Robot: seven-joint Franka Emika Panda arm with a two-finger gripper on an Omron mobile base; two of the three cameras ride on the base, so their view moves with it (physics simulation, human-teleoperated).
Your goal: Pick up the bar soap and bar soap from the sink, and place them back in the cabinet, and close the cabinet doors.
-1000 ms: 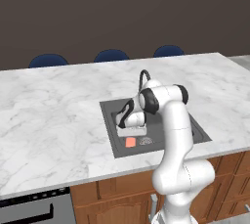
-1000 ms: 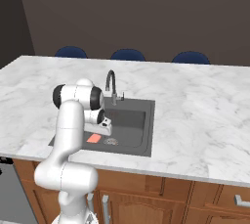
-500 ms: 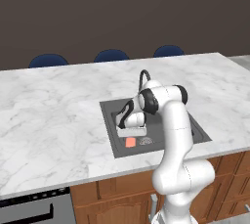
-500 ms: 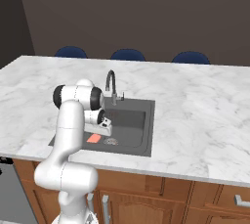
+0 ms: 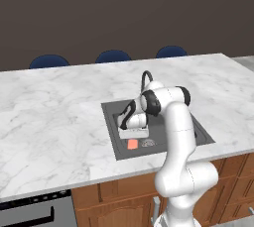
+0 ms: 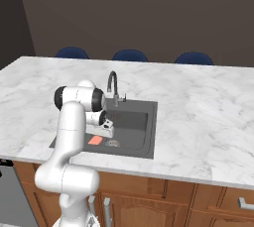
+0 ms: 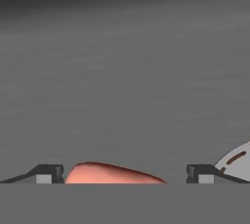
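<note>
While the gripper [image 7: 125,176] hangs low in the sink [image 5: 113,110] with its jaws wide apart and empty, a bar soap [image 7: 110,174] lies on the basin floor between the fingertips, beside the drain strainer [image 5: 148,143]. This looks like the first pick-up; next, it probably must lower a little and close on the soap.

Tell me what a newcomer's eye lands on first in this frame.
The white arm bends down into the dark sink set in the marble counter, its gripper open and low over a salmon bar soap. The soap lies on the basin floor beside the round drain strainer.
</note>
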